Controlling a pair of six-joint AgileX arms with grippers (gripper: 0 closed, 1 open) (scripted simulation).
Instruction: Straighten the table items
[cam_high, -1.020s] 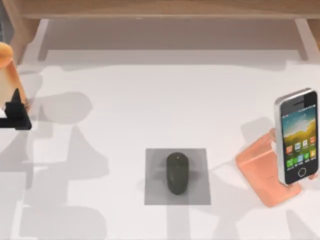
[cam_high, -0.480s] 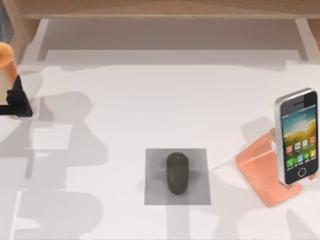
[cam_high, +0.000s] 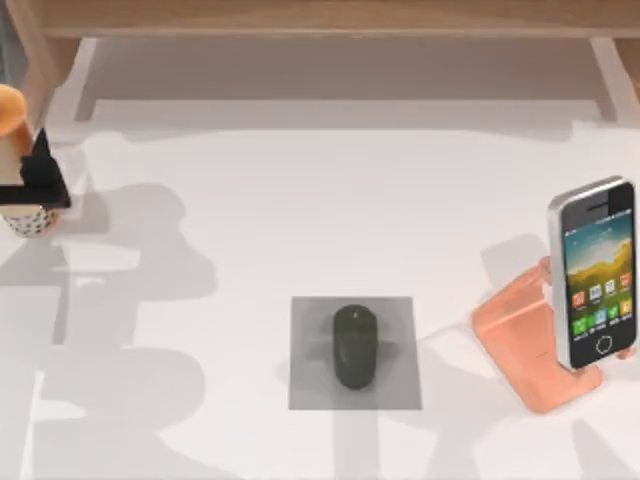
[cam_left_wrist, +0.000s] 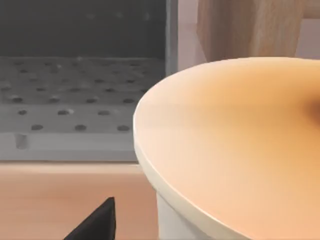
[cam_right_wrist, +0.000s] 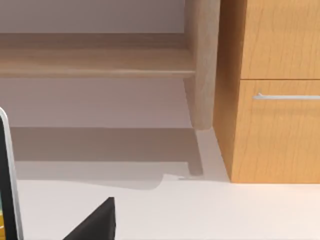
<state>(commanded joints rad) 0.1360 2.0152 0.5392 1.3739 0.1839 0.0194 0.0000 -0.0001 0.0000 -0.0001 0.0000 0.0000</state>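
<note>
While left tool (cam_high: 38, 180) sits against tall tan-orange cylinder with speckled white base (cam_high: 22, 215) at bench's far-left edge, well left of dark-grey oval mouse (cam_high: 354, 346); grip state: cannot tell. Keep cylinder upright, move slowly, avoid tipping.

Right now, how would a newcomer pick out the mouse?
Start at the white table and find the flat grey square pad near its front middle. The mouse lies on that pad: a small, dark-grey oval, unlike the bright phone at the right.
</note>
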